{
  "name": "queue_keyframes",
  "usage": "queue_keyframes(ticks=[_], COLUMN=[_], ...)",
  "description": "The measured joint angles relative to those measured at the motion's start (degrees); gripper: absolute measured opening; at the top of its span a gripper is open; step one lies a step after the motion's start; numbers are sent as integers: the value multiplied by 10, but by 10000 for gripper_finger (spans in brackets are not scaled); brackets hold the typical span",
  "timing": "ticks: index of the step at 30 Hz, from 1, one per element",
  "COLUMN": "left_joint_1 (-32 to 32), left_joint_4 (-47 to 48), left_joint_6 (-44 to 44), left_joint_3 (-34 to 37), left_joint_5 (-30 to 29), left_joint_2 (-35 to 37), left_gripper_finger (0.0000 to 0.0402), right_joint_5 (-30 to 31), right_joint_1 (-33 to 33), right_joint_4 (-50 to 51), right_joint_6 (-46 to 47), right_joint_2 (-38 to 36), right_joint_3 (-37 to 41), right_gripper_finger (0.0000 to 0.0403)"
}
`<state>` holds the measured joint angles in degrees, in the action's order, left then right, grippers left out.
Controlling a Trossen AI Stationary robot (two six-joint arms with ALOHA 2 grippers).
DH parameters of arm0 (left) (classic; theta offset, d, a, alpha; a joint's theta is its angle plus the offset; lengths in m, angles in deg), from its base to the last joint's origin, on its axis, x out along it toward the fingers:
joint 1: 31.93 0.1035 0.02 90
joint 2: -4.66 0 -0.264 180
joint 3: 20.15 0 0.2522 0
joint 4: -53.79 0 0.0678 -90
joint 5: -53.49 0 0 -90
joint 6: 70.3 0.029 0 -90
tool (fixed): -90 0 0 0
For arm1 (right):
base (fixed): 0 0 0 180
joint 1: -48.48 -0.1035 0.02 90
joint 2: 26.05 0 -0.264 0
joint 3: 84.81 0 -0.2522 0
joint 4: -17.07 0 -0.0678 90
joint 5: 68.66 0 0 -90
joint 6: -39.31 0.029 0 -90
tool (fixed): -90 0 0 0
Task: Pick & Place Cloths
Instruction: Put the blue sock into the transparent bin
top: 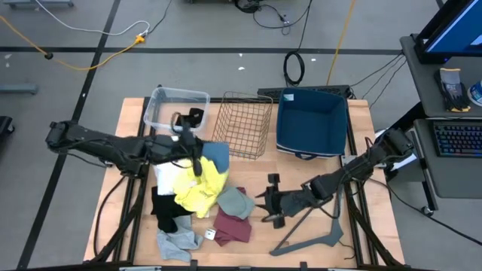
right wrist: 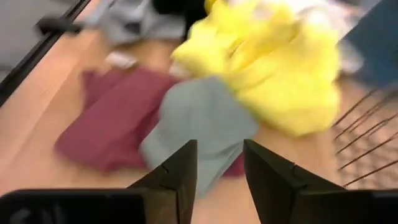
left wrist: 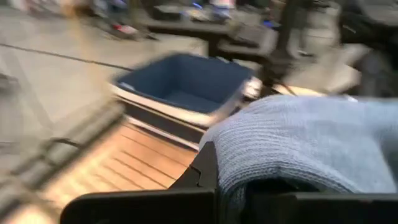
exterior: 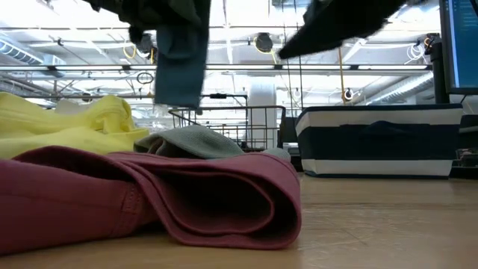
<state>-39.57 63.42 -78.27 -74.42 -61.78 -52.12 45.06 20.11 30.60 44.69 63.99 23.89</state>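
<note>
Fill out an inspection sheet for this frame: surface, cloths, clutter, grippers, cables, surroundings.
Surface: wooden table, with the grey V-shaped bar at its right front.
Job's things: blue cloth lifted off the pile; yellow cloth, grey-green cloth, maroon cloth, black cloth and light grey cloth lie heaped on the left half.
Clutter: clear tub, wire basket, blue bin, grey V-shaped bar.
Grippers: left gripper shut on the blue cloth; right gripper open, empty, facing the grey-green cloth.
Cables: yellow cable and black cable on the floor.
Surroundings: keyboard on a side desk.
</note>
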Motion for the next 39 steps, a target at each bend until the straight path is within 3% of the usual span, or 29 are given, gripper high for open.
queue_keyframes(ticks=[11,16,19,28,39], left_joint_1=[62,135,193,371,495], left_joint_4=[88,87,105,230,252], left_joint_6=[127,186,182,103,93], left_joint_3=[-79,-95,-95,-95,-95], left_joint_5=[-231,-291,-279,-122,5], left_joint_2=[63,62,62,60,-28], left_gripper_finger=[1,1,0,0,0], right_joint_5=[-15,-14,-15,-14,-14], right_joint_1=[-53,-66,-72,-77,-77], right_joint_4=[61,62,65,64,63], right_joint_6=[47,57,60,60,77], right_joint_2=[0,0,0,0,0], right_joint_3=[3,3,3,3,3], right_gripper_finger=[102,91,87,84,80])
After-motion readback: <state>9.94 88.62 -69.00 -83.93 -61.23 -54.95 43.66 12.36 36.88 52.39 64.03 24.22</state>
